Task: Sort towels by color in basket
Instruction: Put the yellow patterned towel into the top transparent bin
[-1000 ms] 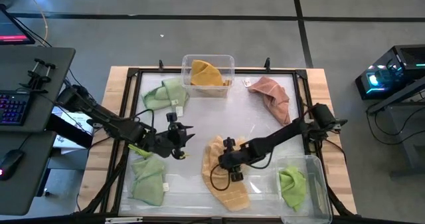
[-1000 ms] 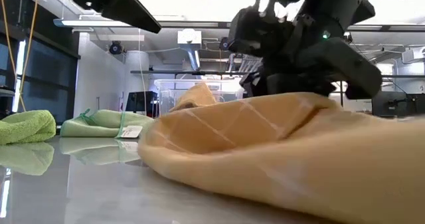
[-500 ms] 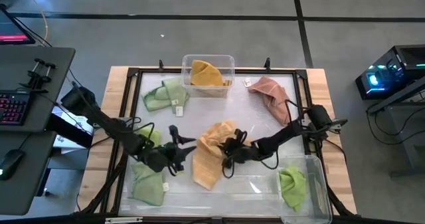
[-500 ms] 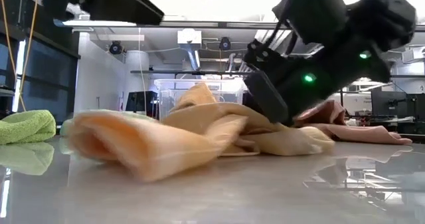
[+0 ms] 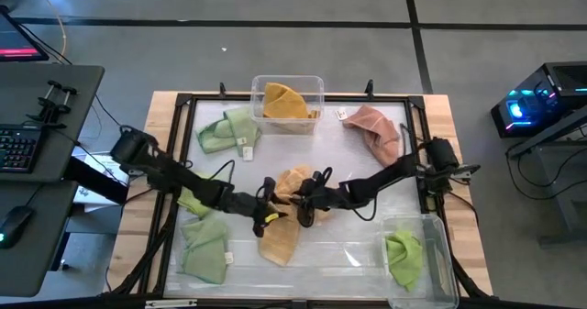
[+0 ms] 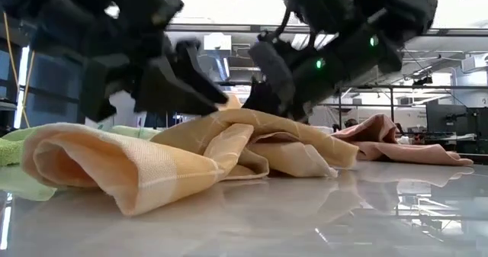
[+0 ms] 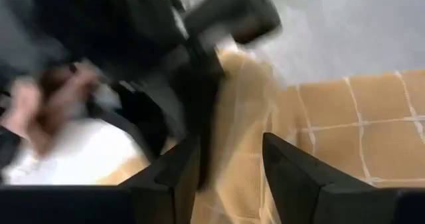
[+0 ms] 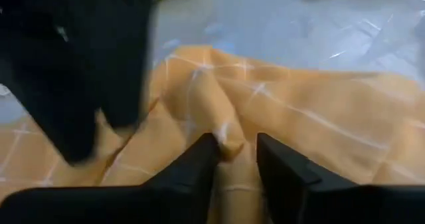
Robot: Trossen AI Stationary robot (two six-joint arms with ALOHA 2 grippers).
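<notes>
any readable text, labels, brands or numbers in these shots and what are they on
None can be read.
The white tag on the light green towel at the table's far left: too small to read.
The white tag by the salmon pink towel: too small to read.
The mustard towel between the left gripper and right gripper: only a faint check pattern, no lettering.

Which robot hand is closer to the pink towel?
The right one. The right gripper is at the yellow towel mid-table, toward the pink towel at the far right. The left gripper is beside it, slightly farther away.
</notes>
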